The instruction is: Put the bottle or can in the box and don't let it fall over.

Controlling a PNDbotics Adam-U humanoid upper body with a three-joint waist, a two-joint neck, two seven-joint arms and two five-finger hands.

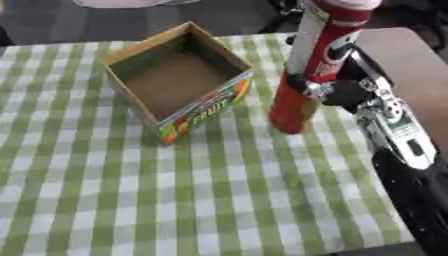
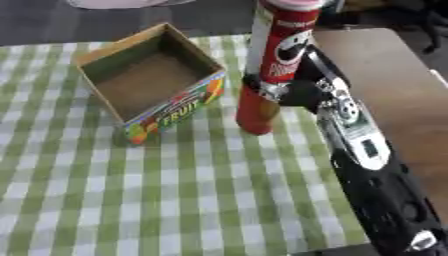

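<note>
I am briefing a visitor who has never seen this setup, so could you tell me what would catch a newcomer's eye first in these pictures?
First, the tall red can, upright right of centre, with the right hand curled round its middle. Next, the open cardboard box with the colourful fruit print, empty, to the can's left on the green checked tablecloth. The left hand is out of view.

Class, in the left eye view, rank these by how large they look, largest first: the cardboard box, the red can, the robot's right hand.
1. cardboard box
2. red can, unsure against the box: it is cut off at the top and nearer the camera
3. right hand, largely visible at the can's right side
</note>
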